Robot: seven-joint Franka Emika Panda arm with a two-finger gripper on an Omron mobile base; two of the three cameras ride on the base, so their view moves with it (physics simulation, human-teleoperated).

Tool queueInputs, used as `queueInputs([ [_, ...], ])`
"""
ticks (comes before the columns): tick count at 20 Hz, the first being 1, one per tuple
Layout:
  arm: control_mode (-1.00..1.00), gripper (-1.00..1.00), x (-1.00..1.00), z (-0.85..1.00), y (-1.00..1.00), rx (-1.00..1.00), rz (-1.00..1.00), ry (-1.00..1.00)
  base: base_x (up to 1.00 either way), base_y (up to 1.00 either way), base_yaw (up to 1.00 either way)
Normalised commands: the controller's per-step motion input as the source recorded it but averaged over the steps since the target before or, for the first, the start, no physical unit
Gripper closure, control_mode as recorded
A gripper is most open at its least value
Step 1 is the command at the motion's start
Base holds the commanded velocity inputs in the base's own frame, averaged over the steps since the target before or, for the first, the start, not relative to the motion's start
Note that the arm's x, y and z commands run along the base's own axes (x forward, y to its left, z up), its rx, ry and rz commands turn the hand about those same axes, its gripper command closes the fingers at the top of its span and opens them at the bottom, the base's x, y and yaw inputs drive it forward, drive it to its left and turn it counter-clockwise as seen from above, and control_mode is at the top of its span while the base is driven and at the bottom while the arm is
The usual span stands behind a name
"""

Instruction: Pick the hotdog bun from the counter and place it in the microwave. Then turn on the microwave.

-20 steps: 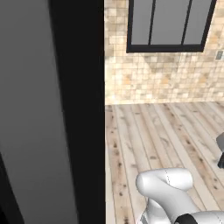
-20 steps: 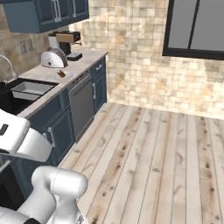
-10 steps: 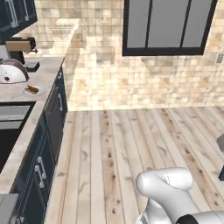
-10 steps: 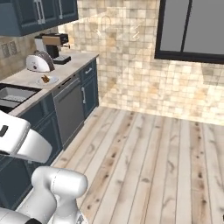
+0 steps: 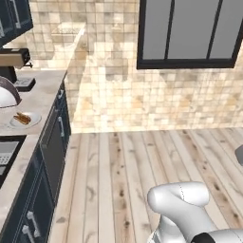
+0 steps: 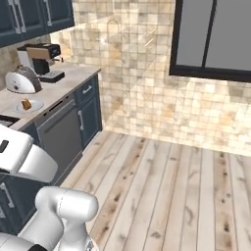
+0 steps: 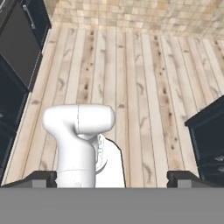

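The hotdog bun (image 5: 21,117) lies golden-brown on a small white plate (image 5: 31,122) on the counter (image 5: 43,92) at the far left; from the other side the hotdog bun (image 6: 26,104) rests on the same plate (image 6: 34,107), on the counter (image 6: 68,78). In the hand view my gripper (image 7: 113,177) is open, its dark fingertips (image 7: 43,178) far apart with nothing between them, looking down at the wooden floor, far from the bun. The microwave is out of view.
A silver toaster (image 6: 20,82) and a coffee machine (image 6: 41,58) stand behind the plate. Dark blue cabinet fronts (image 6: 88,110) and a dishwasher (image 6: 61,135) line the left. Wooden floor (image 5: 142,161) stretches to the tiled wall with a window (image 5: 190,33). A dark cabinet (image 7: 210,140) is beside the hand.
The whole picture has shifted as the base moved: a dark panel left the left base view and the counter slid leftwards, its plate now larger. The gripper stays open.
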Motion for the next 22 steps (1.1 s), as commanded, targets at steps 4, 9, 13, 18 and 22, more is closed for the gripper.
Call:
queueInputs([
  [4, 1.0, -1.0, 0.0, 0.0, 0.0, 0.0, 0.0, 0.0, 1.0, 0.0, 0.02],
  [9, 1.0, -1.0, 0.0, 0.0, 0.0, 0.0, 0.0, 0.0, 1.0, 0.0, 0.01],
  [13, 1.0, -1.0, 0.0, 0.0, 0.0, 0.0, 0.0, 0.0, 1.0, 0.0, 0.04],
  [18, 1.0, -1.0, 0.0, 0.0, 0.0, 0.0, 0.0, 0.0, 0.76, 0.0, 0.21],
  [22, 1.0, -1.0, 0.0, 0.0, 0.0, 0.0, 0.0, 0.0, 0.21, 0.01, 0.51],
])
